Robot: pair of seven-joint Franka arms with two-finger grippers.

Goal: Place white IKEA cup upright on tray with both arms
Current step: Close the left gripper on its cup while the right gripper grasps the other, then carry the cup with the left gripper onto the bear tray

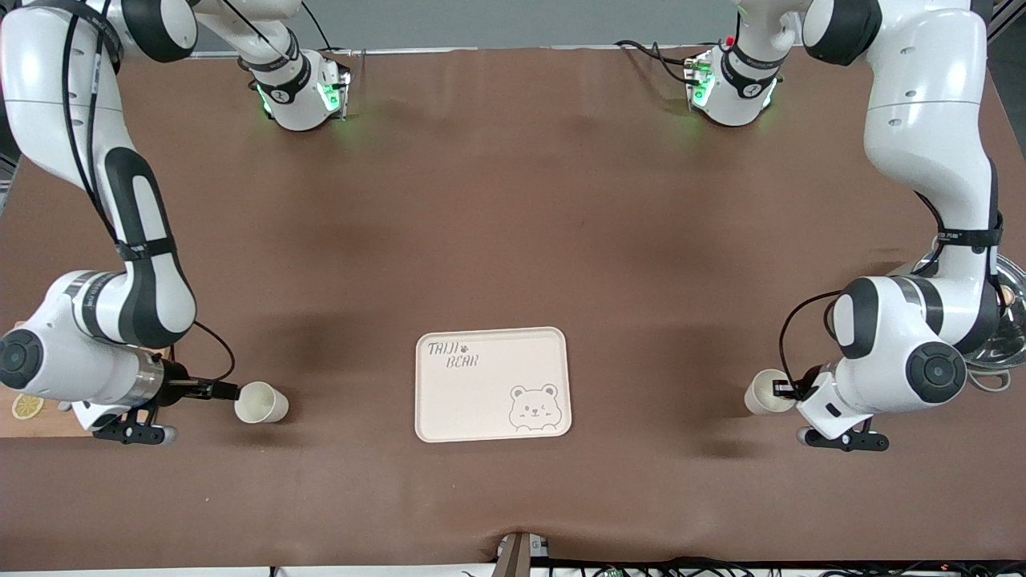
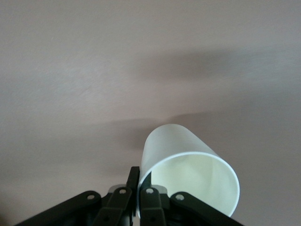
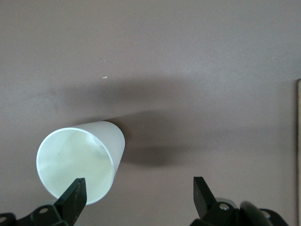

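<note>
Tray (image 1: 449, 401) bare — left end effector (image 2: 137, 197) seemingly pinches cup (image 2: 188, 174).

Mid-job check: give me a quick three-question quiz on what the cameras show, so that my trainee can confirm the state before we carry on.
1. True or false: the flat cream rectangular tray with the bear drawing already holds a cup.
2. Fill in: the white plastic cup at the right arm's end, just in front of the open right gripper, lies on its ____.
3. Which gripper pinches the rim of the white plastic cup at the left arm's end?
A. left gripper
B. right gripper
C. neither

Key: 1 false; 2 side; 3 A.
</note>
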